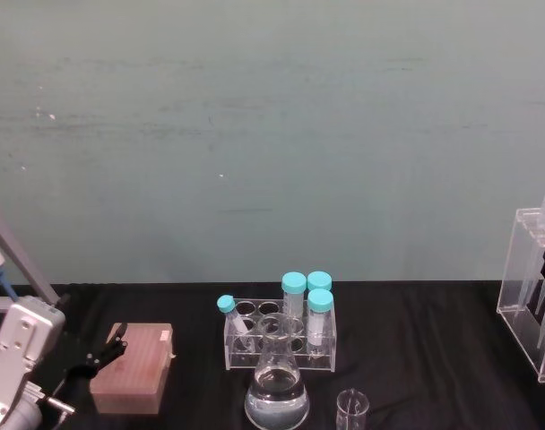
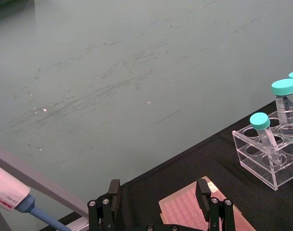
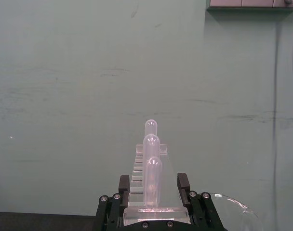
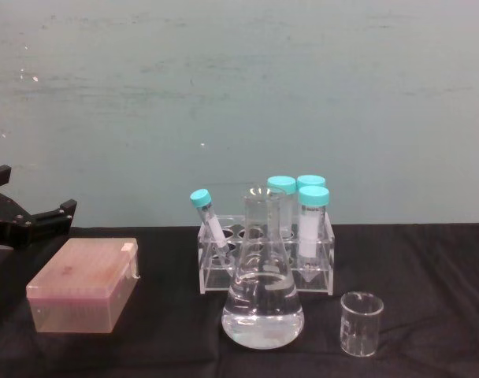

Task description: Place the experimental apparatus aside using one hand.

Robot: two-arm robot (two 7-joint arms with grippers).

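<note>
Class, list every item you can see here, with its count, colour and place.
conical flask: one, clear with clear liquid, front centre
beaker: one, clear, right of the flask
tube rack: one, clear, behind the flask
capped tubes: four, teal caps, in the rack
tip box: one, pink, left
acrylic stand: one, clear, far right
pipette: one, white and blue, far left
left gripper: one, black, open beside the tip box
right gripper: one, black, open at the acrylic stand

Head view high, chest view low, both toward the flask (image 1: 277, 392); right wrist view close behind the acrylic stand (image 3: 151, 210).
</note>
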